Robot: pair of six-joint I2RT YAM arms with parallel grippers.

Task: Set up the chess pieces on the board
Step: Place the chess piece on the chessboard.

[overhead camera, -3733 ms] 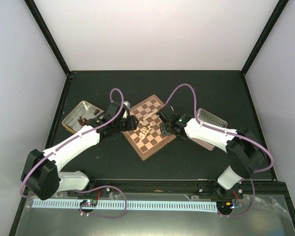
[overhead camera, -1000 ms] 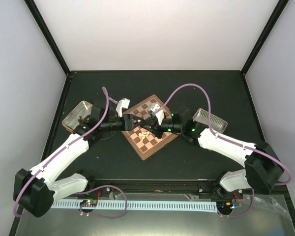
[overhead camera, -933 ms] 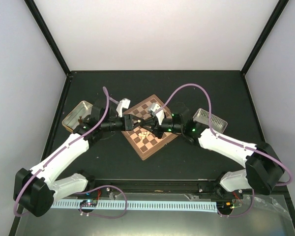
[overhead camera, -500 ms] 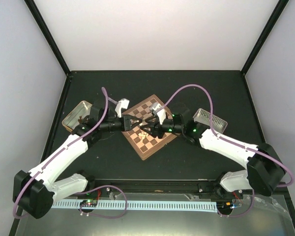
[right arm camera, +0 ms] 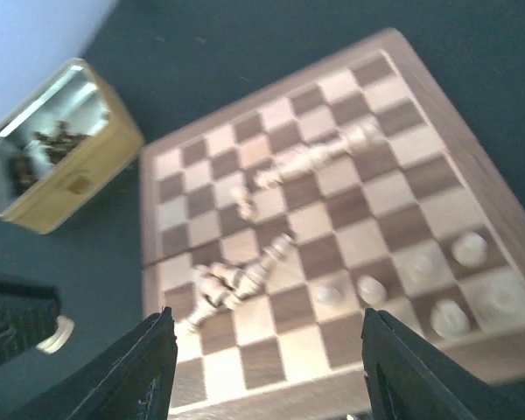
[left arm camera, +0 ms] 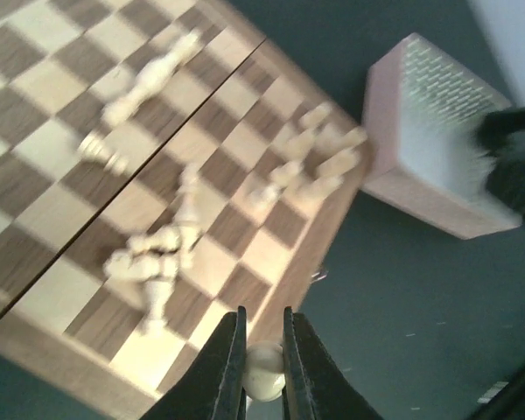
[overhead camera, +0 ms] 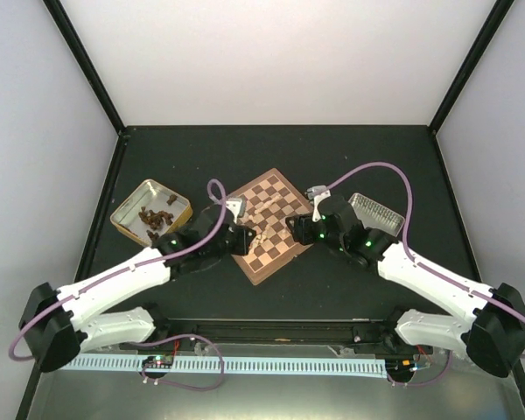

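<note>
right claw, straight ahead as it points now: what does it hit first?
Likely the board, on squares beside the fallen chess pieces; the open right claw points down at it. Depth is unclear.

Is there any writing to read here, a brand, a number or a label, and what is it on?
No text can be read in any view.
The board: plain squares only, no letters or numbers along its rim.
The gold tin: a small square mark on its side, too blurred to read.
The pale tin: only a grid pattern on top.
</note>
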